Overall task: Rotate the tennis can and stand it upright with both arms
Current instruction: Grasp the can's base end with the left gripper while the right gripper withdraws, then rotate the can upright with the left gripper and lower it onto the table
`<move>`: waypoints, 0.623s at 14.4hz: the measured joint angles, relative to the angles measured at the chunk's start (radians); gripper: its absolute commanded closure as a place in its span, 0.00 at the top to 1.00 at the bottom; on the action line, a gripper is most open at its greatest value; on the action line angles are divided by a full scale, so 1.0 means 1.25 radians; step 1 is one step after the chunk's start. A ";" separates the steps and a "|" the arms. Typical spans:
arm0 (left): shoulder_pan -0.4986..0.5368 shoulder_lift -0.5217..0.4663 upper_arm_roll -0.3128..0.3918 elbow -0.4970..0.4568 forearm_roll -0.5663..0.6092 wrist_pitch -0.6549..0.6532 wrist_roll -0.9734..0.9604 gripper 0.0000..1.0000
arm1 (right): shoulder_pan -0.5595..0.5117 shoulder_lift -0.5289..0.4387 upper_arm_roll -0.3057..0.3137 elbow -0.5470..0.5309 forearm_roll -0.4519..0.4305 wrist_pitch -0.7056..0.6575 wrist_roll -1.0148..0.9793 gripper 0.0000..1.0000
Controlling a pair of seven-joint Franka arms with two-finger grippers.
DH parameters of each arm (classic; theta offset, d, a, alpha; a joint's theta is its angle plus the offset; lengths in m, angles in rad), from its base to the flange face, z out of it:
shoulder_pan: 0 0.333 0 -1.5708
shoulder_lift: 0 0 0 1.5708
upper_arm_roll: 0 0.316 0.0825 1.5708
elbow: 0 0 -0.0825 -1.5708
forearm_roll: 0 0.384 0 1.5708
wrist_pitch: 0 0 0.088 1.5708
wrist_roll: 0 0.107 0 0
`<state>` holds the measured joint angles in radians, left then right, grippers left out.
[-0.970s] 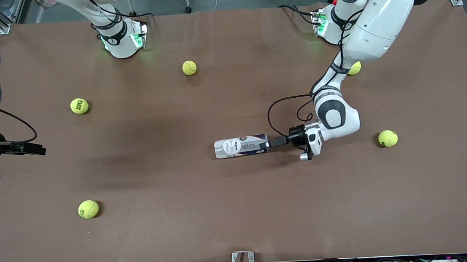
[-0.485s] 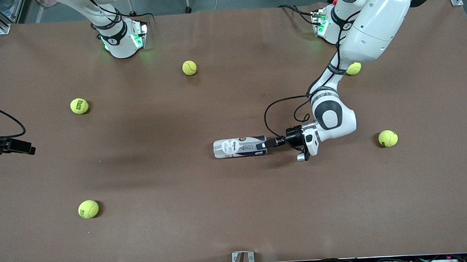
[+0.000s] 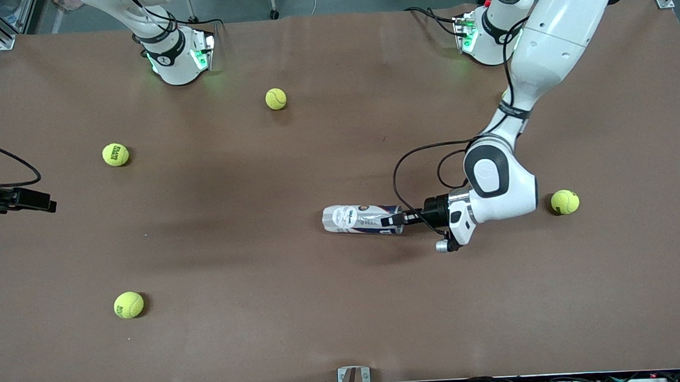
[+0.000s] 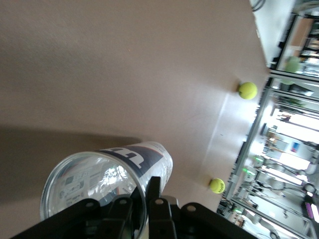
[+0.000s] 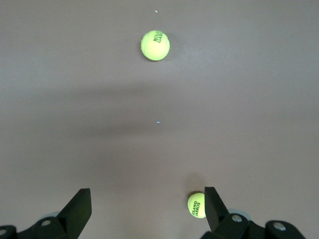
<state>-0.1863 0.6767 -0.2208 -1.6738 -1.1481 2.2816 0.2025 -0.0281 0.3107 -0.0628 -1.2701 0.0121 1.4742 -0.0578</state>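
Clenched on the open rim of the tennis can (image 3: 362,219), my left gripper (image 3: 395,219) has one finger (image 4: 155,199) outside the wall and the other inside the mouth, as the left wrist view shows. From that pinch the can is tilted, its mouth end lifted off the brown table (image 3: 265,311), its length running away from the jaws toward the right arm's end. I judge it light, thin-walled and slick: clear plastic that may flex or slip at the rim, so the labelled middle looks like the firmer hold for the second arm. One tennis ball (image 3: 564,201) sits near my left wrist. My right gripper (image 5: 144,211) waits spread wide over bare table well apart from the can, two tennis balls (image 5: 155,45) below it
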 measured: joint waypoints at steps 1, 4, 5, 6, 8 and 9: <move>0.000 -0.008 0.000 0.021 0.072 -0.018 -0.081 0.00 | 0.005 -0.015 0.000 -0.003 0.000 -0.010 0.000 1.00; -0.006 -0.034 -0.004 0.073 0.259 -0.071 -0.283 0.00 | 0.007 -0.071 -0.001 -0.049 0.000 -0.022 0.000 1.00; -0.010 -0.042 -0.008 0.085 0.319 -0.074 -0.345 0.00 | 0.007 -0.090 -0.003 -0.071 0.000 -0.022 0.000 1.00; -0.017 -0.049 -0.011 0.097 0.377 -0.076 -0.406 0.00 | 0.007 -0.107 -0.003 -0.089 0.000 -0.022 0.000 1.00; -0.051 -0.063 -0.014 0.122 0.499 -0.078 -0.540 0.00 | 0.007 -0.141 -0.003 -0.122 0.000 -0.020 0.000 1.00; -0.075 -0.071 -0.015 0.132 0.566 -0.078 -0.613 0.00 | 0.007 -0.159 -0.003 -0.136 0.000 -0.020 0.000 1.00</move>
<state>-0.2802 0.5880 -0.2393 -1.5083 -0.4411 2.1845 -0.5636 -0.0196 0.1125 -0.0670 -1.4398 0.0116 1.4488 -0.0578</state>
